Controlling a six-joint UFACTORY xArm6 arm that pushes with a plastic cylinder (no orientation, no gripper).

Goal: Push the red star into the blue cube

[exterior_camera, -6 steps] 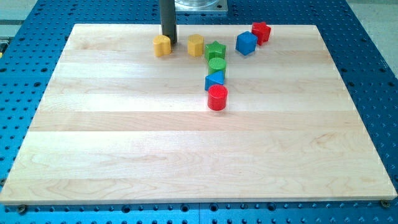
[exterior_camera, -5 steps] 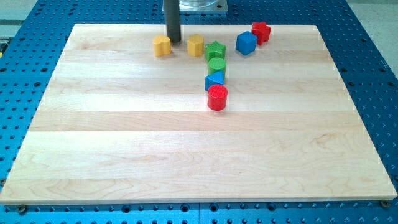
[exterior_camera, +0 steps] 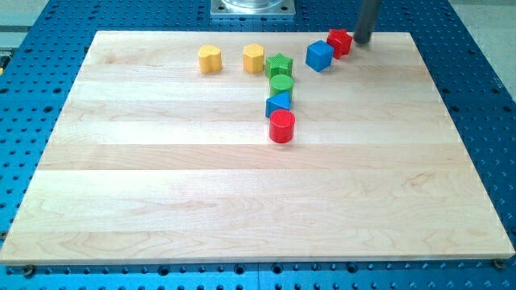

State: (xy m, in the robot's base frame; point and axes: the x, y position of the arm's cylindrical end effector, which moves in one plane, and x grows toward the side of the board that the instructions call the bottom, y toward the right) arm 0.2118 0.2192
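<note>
Here, pale wooden board (exterior_camera: 242, 193) on blue perforated table (exterior_camera: 484, 97), my tip (exterior_camera: 360, 42) a bare rod holding nothing, just right of red star (exterior_camera: 339, 41)

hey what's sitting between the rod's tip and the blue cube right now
Only the red star. In the camera view it sits between my tip at the view's right and the blue cube.

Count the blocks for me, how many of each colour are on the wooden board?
Yellow: 2, the yellow heart-like block and the yellow hexagon-like block.
Green: 2, the green star block and the green round block.
Blue: 2, the blue cube and the blue triangle block.
Red: 2, the red star and the red cylinder.
Total: 8.
</note>
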